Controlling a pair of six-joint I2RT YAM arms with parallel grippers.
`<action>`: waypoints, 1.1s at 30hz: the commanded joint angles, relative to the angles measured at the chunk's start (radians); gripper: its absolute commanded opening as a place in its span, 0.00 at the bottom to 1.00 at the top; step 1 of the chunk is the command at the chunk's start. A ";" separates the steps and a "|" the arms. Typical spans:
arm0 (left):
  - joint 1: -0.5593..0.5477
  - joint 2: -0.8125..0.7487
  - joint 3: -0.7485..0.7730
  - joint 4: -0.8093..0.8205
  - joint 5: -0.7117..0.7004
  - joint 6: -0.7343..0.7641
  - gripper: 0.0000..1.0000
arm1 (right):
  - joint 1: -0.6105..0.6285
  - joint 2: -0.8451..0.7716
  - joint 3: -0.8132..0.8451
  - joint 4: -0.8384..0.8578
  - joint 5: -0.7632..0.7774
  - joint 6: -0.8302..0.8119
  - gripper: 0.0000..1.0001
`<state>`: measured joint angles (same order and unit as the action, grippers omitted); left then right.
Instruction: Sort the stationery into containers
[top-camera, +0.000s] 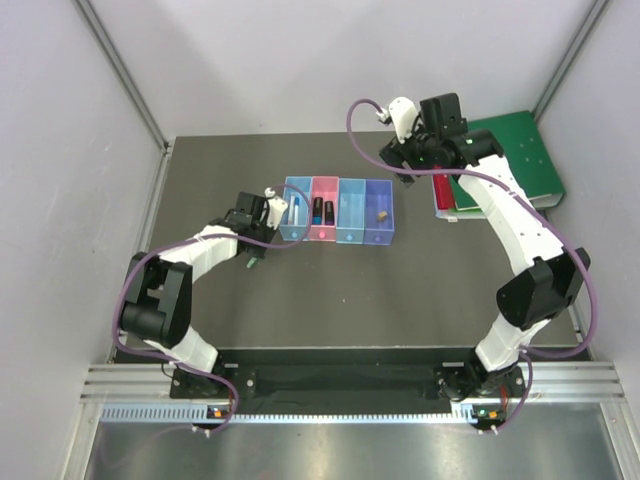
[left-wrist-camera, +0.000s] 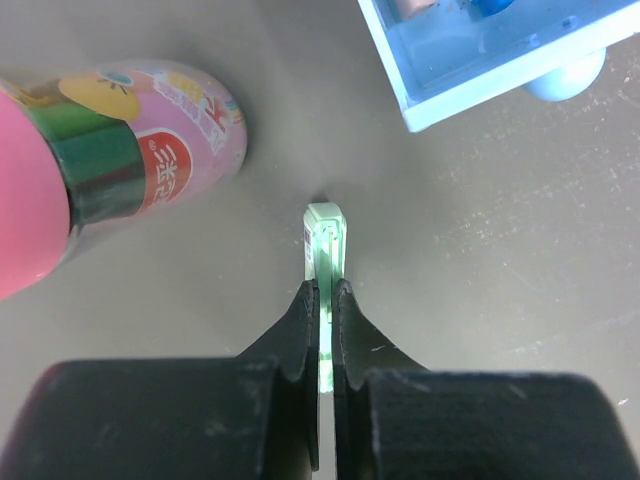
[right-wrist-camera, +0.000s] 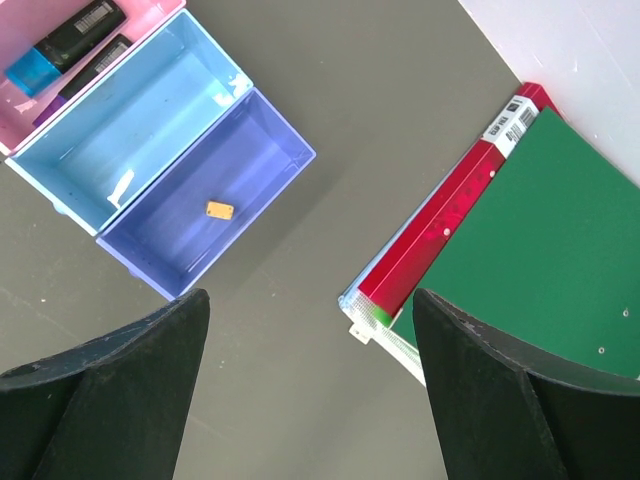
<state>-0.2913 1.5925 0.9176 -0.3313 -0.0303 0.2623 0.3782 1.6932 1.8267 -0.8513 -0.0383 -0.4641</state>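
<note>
My left gripper is shut just above the pale green marker, whose end sticks out past the fingertips on the table. The pink-capped little bottle lies to its left. The row of four bins sits mid-table, and my left gripper is at its left end. The blue-white pen is in the left light blue bin. Two dark markers lie in the pink bin. The tan nub is in the violet bin. My right gripper is open and empty, above bare table.
The green binder lies on the red folder at the back right, close to my right gripper. The second light blue bin has nothing in it. Grey walls close off the table at the left, back and right.
</note>
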 joint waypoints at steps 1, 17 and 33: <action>0.004 0.053 -0.062 -0.157 0.021 -0.014 0.00 | -0.005 -0.056 0.039 0.014 0.005 0.002 0.83; 0.004 0.132 -0.069 -0.133 -0.036 0.002 0.26 | -0.007 -0.055 0.029 0.017 0.009 -0.002 0.83; 0.004 0.175 -0.066 -0.147 -0.066 -0.003 0.32 | -0.007 -0.058 0.032 0.012 0.011 -0.002 0.84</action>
<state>-0.3023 1.6558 0.9287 -0.3199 -0.0608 0.2649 0.3767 1.6840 1.8271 -0.8566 -0.0307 -0.4641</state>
